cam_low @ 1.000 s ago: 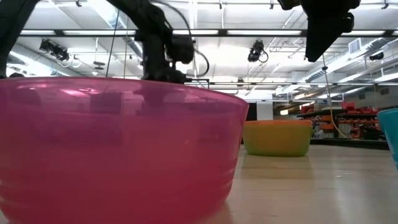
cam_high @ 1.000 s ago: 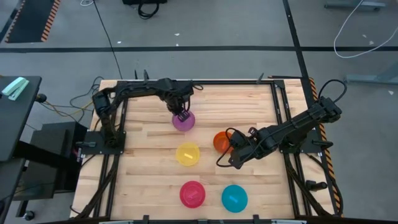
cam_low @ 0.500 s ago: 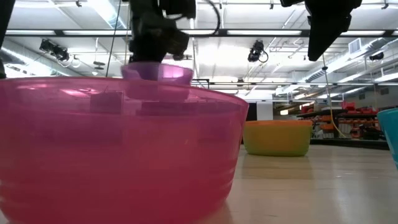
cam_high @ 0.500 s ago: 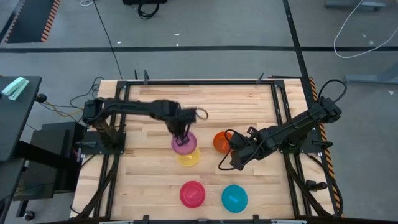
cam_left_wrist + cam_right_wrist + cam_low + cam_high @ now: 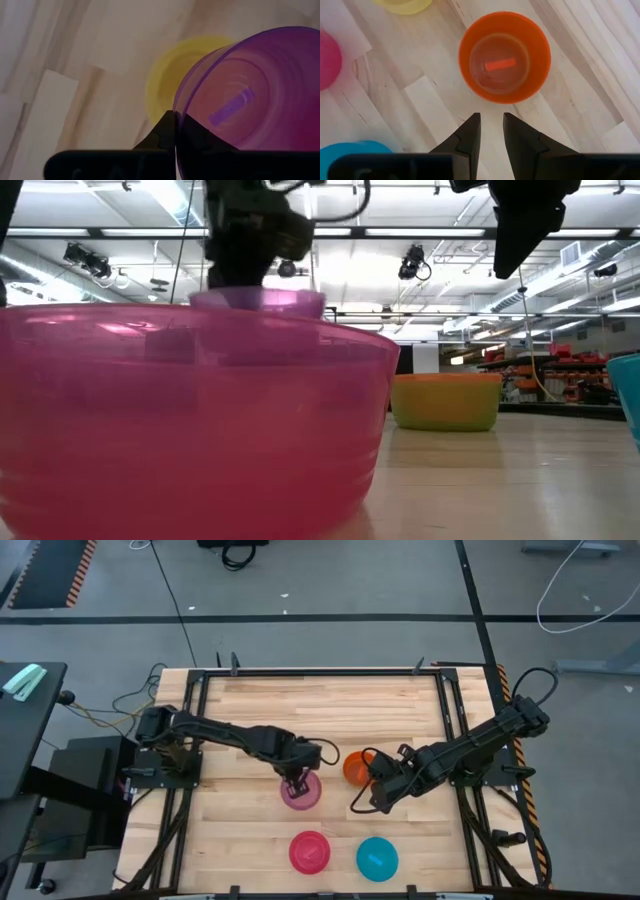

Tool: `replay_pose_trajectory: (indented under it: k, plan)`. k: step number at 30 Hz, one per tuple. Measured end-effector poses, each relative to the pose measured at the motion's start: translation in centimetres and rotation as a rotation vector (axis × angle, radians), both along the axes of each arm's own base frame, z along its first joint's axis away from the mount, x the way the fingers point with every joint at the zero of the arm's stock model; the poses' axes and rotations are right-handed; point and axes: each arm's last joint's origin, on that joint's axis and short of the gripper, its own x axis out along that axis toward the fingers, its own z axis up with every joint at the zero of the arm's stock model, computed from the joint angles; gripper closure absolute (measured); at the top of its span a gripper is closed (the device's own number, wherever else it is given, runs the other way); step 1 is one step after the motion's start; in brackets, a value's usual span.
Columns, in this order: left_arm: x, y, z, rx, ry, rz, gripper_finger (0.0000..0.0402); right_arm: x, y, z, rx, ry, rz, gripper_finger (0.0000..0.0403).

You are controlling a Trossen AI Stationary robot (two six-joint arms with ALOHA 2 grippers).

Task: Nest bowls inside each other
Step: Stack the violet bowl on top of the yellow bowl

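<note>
My left gripper is shut on the purple bowl and holds it upright over the yellow bowl. From above the purple bowl covers the yellow one; the left wrist view shows yellow peeking out beside it. Whether the two bowls touch, I cannot tell. My right gripper hovers narrowly open just short of the orange bowl, which sits nested in a green bowl on the table. The pink-red bowl and teal bowl stand near the table's near edge. The green bowl shows in the low view. My left gripper pinches the purple bowl's rim, one finger outside the wall and the other inside, showing dark through the plastic. The fingers come from above, pointing down. The bowl stays upright, mouth up, below the gripper.
In the low view the pink-red bowl fills the foreground, with the purple bowl behind it and the orange bowl to the right. Bare wood lies along the table's far half. A black frame borders the table.
My left gripper has carried the purple bowl from the table's far middle toward the near edge, and the bowl now covers the yellow one. The gripper has stayed shut on the rim. My right arm has kept still.
</note>
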Motion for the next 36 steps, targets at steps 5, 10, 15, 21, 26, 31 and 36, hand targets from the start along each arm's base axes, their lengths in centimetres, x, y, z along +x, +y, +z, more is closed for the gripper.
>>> replay_pose_trajectory:
  k: [5, 10, 15, 21, 26, 31, 36]
  plan:
    - [0.7, 1.7, -1.7, -0.011, 0.056, 0.022, 0.0395, 0.1, 0.0, 0.0, 0.003, -0.006, 0.0, 0.0311]
    - [1.2, 2.8, -3.2, -0.025, 0.102, 0.026, 0.0392, 0.1, 0.0, 0.0, 0.002, -0.005, 0.004, 0.0311]
    - [1.7, 2.8, -4.4, -0.118, 0.123, -0.014, 0.0395, 0.1, 0.0, 0.0, 0.002, -0.006, 0.001, 0.0311]
    - [1.8, 2.7, -4.7, -0.127, 0.124, -0.037, 0.0375, 0.1, 0.0, 0.0, 0.005, -0.008, -0.006, 0.0311]
    - [1.9, 2.6, -4.6, -0.177, 0.113, -0.053, 0.0354, 0.1, 0.0, 0.0, 0.006, -0.009, -0.007, 0.0311]
    - [1.9, 2.8, -4.6, -0.236, 0.11, -0.06, 0.0341, 0.1, 0.0, 0.0, 0.006, -0.01, -0.007, 0.0311]
    - [1.9, 3.4, -4.5, -0.274, 0.104, -0.05, 0.0325, 0.1, 0.0, 0.0, 0.006, -0.01, -0.007, 0.0311]
